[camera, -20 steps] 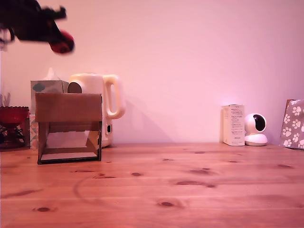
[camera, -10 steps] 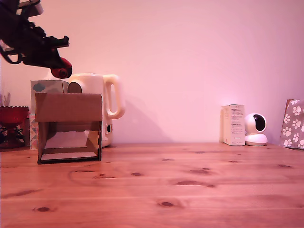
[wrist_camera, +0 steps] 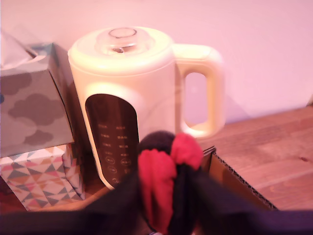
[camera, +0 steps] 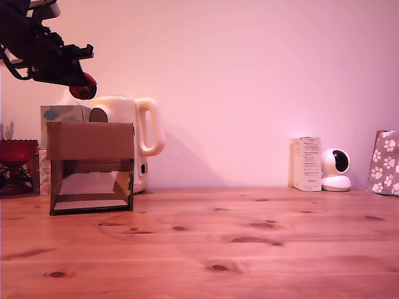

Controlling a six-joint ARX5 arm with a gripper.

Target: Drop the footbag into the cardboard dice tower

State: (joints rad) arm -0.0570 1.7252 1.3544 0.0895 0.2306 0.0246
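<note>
So the pickup part looks done and the drop isn't: the footbag (camera: 83,91) is up in the air, not in the cardboard dice tower (camera: 91,167) yet. The gripper (camera: 80,84) is pinching it between both fingers, closed down to about the ball's width, red and black panels bulging out front in the wrist view. The tower's open top is sitting below the gripper and a touch toward the kettle (wrist_camera: 131,98). I'm guessing what's left is lining up and letting go.
</note>
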